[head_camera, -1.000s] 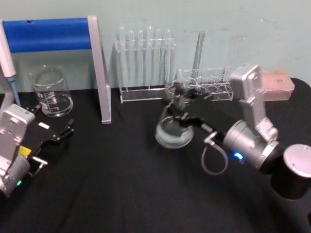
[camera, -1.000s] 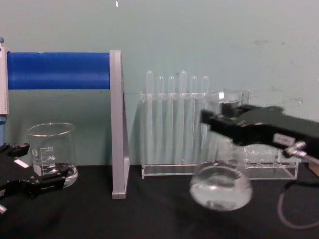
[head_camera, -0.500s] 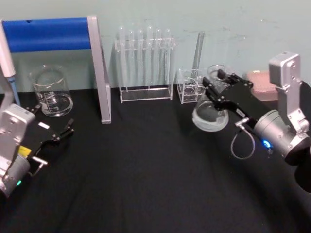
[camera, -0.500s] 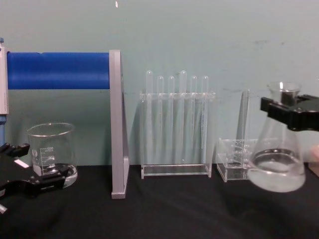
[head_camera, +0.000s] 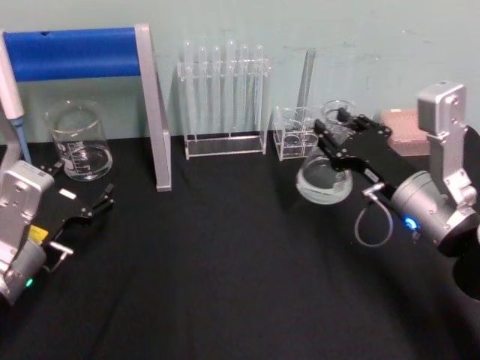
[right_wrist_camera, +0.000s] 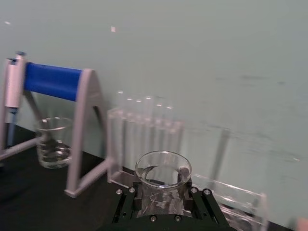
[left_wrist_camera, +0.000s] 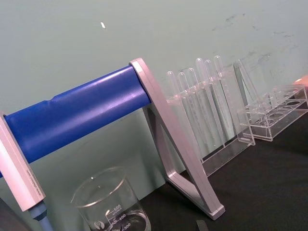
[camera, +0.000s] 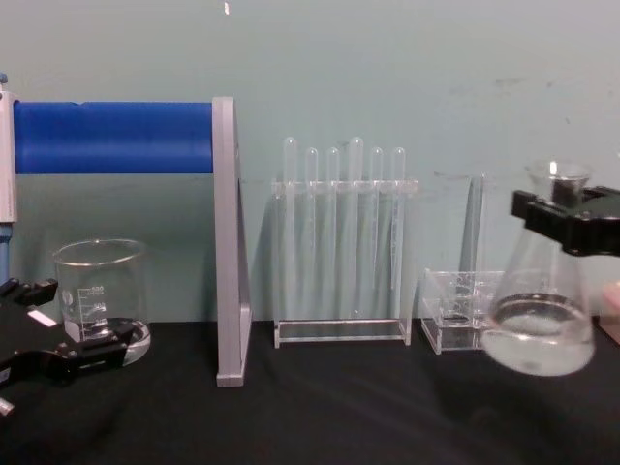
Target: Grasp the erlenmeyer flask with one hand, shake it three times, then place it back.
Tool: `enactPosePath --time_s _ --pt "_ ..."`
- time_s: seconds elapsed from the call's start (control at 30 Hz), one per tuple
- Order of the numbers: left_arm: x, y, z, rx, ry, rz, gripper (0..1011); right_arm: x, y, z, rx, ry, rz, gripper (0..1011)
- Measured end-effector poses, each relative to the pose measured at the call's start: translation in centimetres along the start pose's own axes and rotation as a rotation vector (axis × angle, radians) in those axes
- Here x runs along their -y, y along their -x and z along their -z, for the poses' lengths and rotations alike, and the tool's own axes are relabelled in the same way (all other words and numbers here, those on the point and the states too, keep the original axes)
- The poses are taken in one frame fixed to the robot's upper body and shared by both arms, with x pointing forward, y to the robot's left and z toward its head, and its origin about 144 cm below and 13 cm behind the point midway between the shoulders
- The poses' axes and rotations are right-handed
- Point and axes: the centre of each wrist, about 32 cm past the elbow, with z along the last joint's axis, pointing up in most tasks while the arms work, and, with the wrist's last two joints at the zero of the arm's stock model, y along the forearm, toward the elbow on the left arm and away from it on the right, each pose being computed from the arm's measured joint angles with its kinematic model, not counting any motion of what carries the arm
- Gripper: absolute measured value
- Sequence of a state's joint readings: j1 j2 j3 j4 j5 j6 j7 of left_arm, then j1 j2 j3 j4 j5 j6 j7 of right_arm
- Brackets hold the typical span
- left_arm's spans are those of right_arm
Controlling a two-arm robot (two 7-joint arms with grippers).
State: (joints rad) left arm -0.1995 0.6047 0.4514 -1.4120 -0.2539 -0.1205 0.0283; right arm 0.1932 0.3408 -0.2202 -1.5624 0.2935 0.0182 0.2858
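Observation:
The erlenmeyer flask (head_camera: pixel 322 178) hangs upright above the black table at the right, with clear liquid in its wide base (camera: pixel 539 334). My right gripper (head_camera: pixel 343 133) is shut on its neck just under the flared rim, and in the chest view the black jaws (camera: pixel 567 218) clamp the neck from both sides. The right wrist view looks down on the open rim (right_wrist_camera: pixel 162 168) between the fingers. Parked at the table's left edge is my left gripper (head_camera: pixel 81 208), which is open and holds nothing.
A clear beaker (head_camera: pixel 78 142) stands at the back left beside a blue-barred grey stand (head_camera: pixel 154 112). A test tube rack (head_camera: pixel 223 97) and a small clear rack (head_camera: pixel 296 135) line the back wall. A pink box (head_camera: pixel 409 124) sits behind the right arm.
The right gripper swung the flask from the table's middle to the right, and is still moving. The flask stayed roughly upright. The left arm stayed still.

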Motion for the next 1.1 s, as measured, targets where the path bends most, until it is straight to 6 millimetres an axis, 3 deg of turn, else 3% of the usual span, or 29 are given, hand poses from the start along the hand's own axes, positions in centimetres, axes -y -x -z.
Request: enactPosePath --time_s 0.2,0.7,1.1 --pt "0.0 0.0 0.0 0.000 0.000 0.000 1001 -0.7 1.6 -0.1 -0.013 -0.009 -0.075 450" --pt "0.0 0.0 0.0 0.000 0.000 0.000 1001 -2.1 8.1 -0.2 -0.054 -0.012 -0.398 450" --pt "0.0 0.0 0.0 0.000 0.000 0.000 1001 -2.1 10.1 -0.2 -0.052 -0.002 -0.507 450"
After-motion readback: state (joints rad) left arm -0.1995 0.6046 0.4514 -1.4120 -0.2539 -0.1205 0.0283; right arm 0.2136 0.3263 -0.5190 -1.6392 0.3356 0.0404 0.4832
